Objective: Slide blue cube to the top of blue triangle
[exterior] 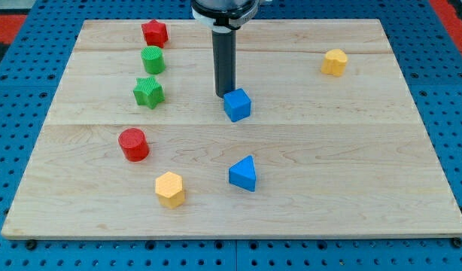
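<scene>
The blue cube [237, 105] sits near the middle of the wooden board [329, 150]. The blue triangle [244, 174] lies below it, toward the view's bottom, with a wide gap between them. My tip [224, 94] stands just at the cube's upper left edge, touching or nearly touching it. The dark rod rises from there to the view's top.
A red star [154, 32], a green cylinder [153, 59] and a green star [148, 91] line up at the upper left. A red cylinder [133, 144] and a yellow hexagon [170, 188] lie at the lower left. Another yellow block [334, 62] sits at the upper right.
</scene>
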Motion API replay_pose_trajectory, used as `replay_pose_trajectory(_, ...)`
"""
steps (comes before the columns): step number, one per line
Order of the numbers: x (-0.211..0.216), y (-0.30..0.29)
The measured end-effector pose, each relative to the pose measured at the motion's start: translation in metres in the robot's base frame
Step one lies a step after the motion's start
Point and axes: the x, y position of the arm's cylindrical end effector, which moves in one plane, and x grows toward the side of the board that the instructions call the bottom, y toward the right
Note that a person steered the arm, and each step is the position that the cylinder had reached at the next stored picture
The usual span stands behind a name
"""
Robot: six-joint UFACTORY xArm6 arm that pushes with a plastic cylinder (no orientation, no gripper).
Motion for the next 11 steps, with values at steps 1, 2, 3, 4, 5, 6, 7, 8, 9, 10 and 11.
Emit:
replay_pose_trajectory(1, 0.000, 0.003)
replay_pose_trajectory(2, 0.000, 0.003)
replay_pose_trajectory(3, 0.000, 0.001)
replay_pose_trajectory(4, 0.005, -0.023)
replay_pose_trajectory(5, 0.035, -0.029)
replay_pose_trajectory(6, 0.043, -0.002)
replay_pose_trajectory(7, 0.043, 0.001)
replay_pose_trajectory(8, 0.043, 0.001)
replay_pose_trajectory(9, 0.029, -0.003)
replay_pose_trajectory(10, 0.019, -0.003)
replay_pose_trajectory(11, -0.006, -0.003)
